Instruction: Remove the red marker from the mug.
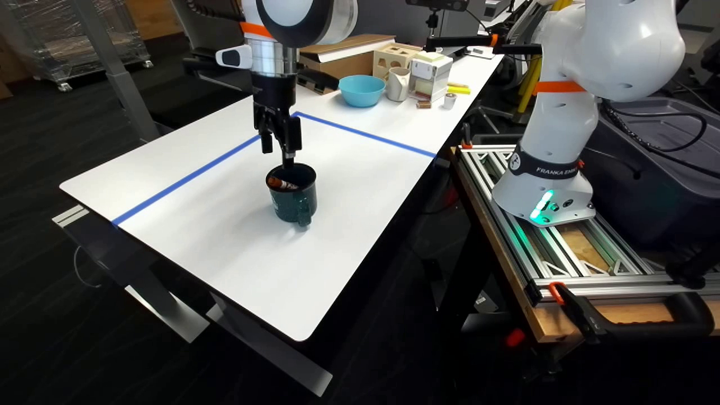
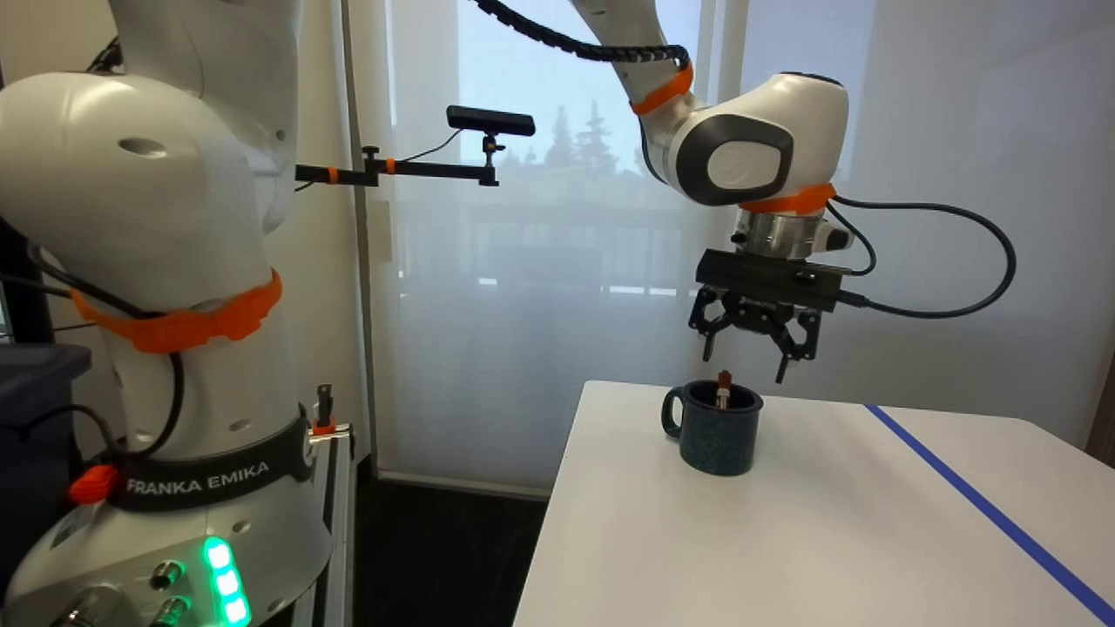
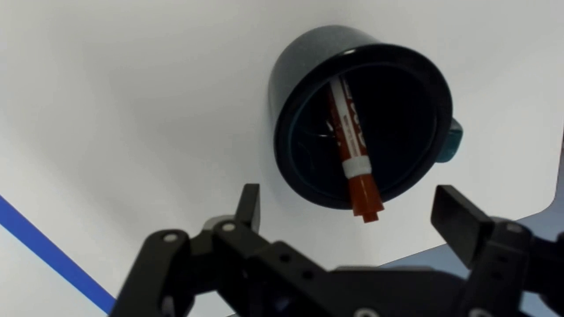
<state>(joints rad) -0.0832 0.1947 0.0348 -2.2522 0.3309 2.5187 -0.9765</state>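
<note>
The mug [image 1: 289, 207] is dark teal and stands upright on the white table. It also shows in an exterior view [image 2: 719, 442] and in the wrist view [image 3: 304, 61]. The red marker [image 3: 352, 132] stands tilted inside it, leaning on the wall. Its red cap pokes over the rim, and its lower end lies in the dark inside. The marker shows in both exterior views [image 1: 281, 183] [image 2: 723, 394]. My gripper [image 2: 744, 369] is open and empty above the mug, fingers pointing down. In the wrist view the fingertips [image 3: 346, 188] are apart on either side of the cap, touching nothing.
Blue tape [image 1: 365, 134] crosses the white table [image 1: 236, 247]. A light blue bowl [image 1: 361, 91], a white mug [image 1: 397, 84], boxes [image 1: 430, 76] and small items stand at the table's far end. The mug's handle [image 2: 671, 414] faces the robot base side, near a table edge.
</note>
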